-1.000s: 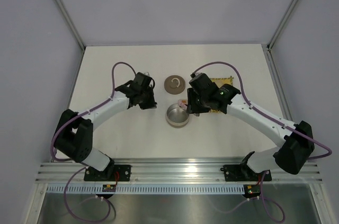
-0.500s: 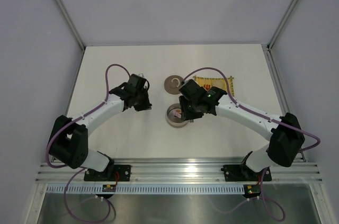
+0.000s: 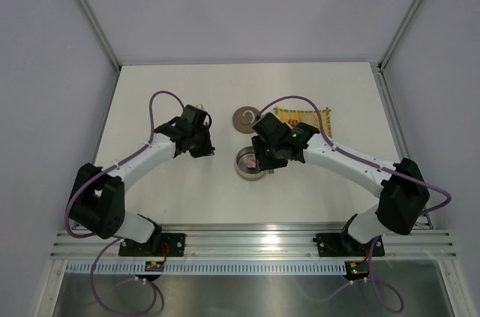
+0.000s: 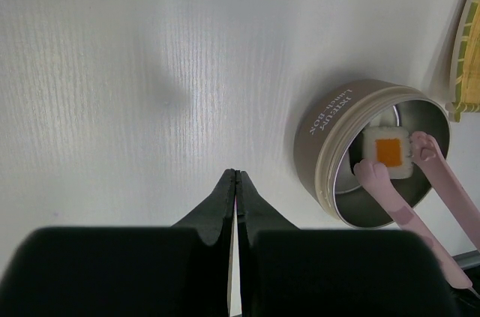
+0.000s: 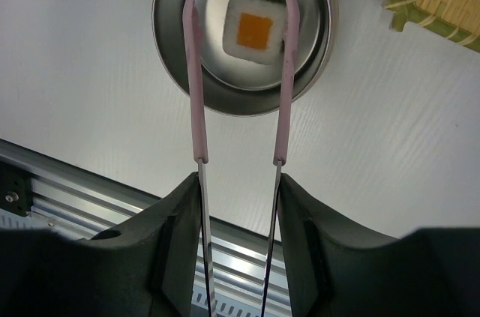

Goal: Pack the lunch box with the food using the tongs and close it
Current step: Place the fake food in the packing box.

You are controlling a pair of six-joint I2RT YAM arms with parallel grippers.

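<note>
Left gripper (image 4: 237,182) pressed together, beside small round silver metal tin (image 4: 330,137). Right gripper (image 5: 238,189) pinching slim pink V-shaped tongs (image 5: 281,85), tips spread astride white square food piece with orange centre (image 5: 255,28) lying inside tin. Beyond, grey-brown disc lid (image 3: 247,118), yellow woven mat (image 3: 304,118).

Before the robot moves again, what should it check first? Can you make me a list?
1. The sushi piece lies inside the lunch box: ok.
2. The tongs are clear of the sushi piece: cannot tell. One arm stands apart from it, the other sits at its edge.
3. The right claw grips the tongs: ok.
4. The left claw is shut, empty and away from the lunch box: ok.
5. The lid is off and lies beyond the lunch box, which is open for packing: ok.
</note>
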